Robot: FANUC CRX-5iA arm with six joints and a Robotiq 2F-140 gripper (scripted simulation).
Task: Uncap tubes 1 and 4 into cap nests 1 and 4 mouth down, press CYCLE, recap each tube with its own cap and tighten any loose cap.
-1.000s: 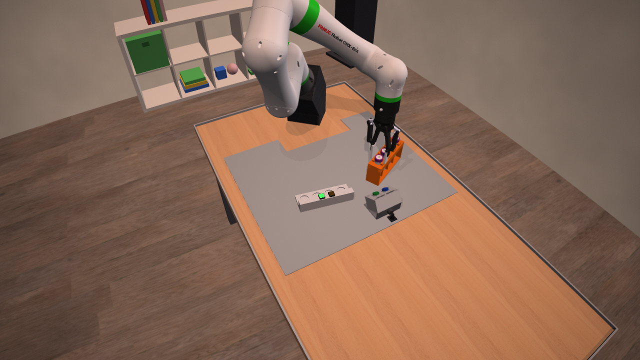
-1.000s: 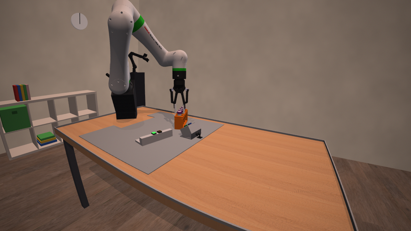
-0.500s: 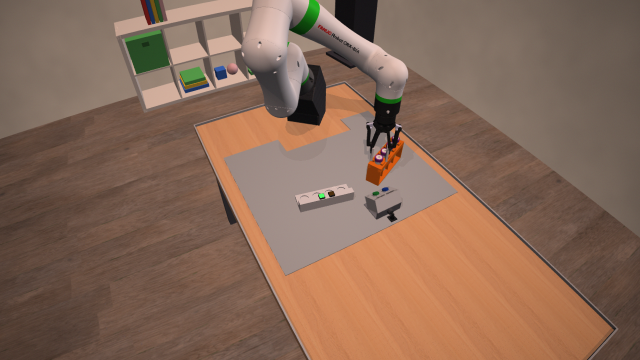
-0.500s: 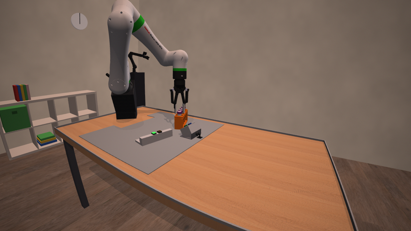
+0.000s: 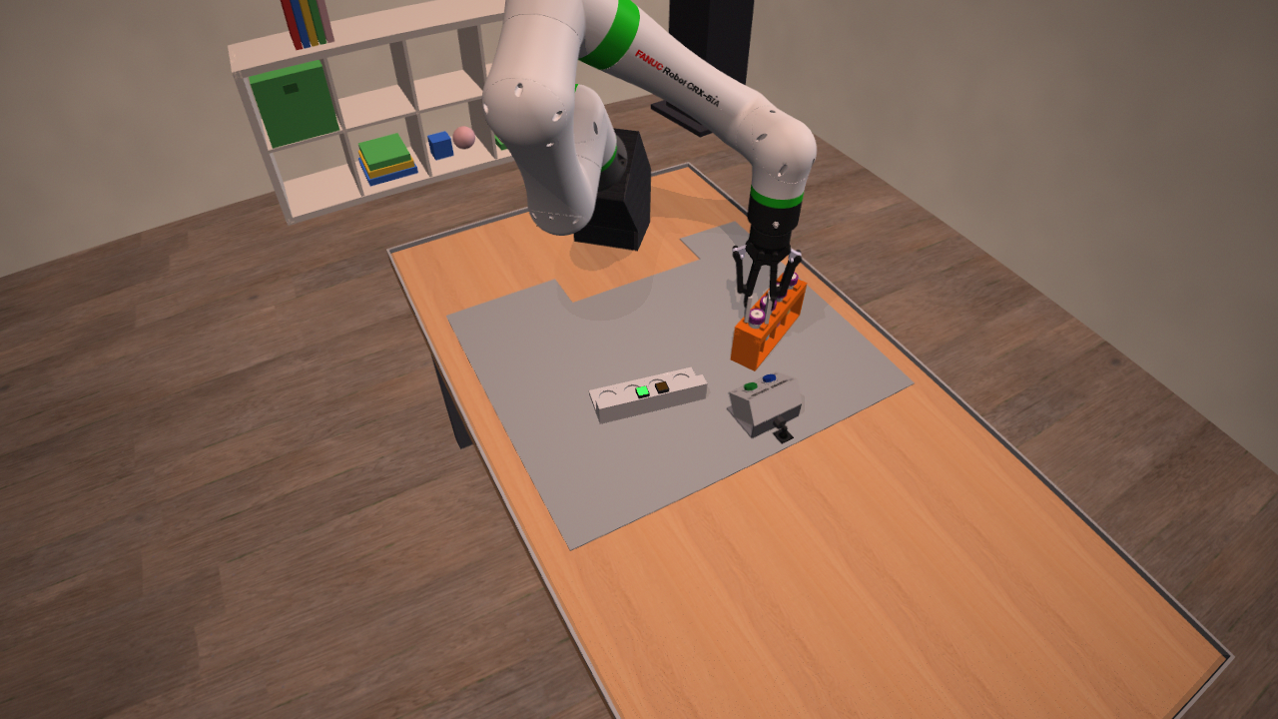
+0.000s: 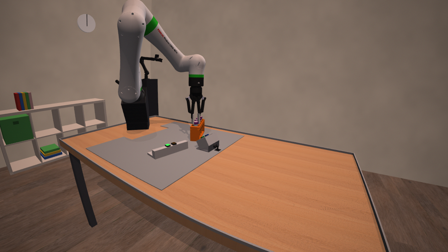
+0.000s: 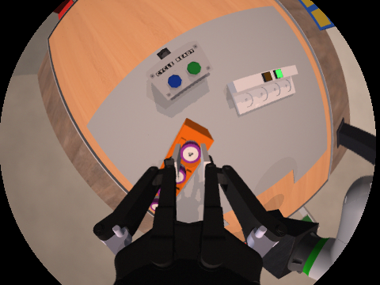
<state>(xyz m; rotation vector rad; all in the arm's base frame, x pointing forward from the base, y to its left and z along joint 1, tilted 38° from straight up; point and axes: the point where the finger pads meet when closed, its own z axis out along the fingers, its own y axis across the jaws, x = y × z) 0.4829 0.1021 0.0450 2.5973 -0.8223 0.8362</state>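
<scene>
The orange decapping station stands on the grey mat with purple-rimmed caps on its tubes. My gripper points straight down over it and is shut on the cap at the station's end nearest the key desk. I cannot read its number. Two more caps show behind my fingers. The white cap tray has empty nests. Its green lamp is lit and the amber lamp is dark.
The grey key desk with the blue key and green key stands close beside the station. The arm's black base is at the table's far end. A shelf stands off the table.
</scene>
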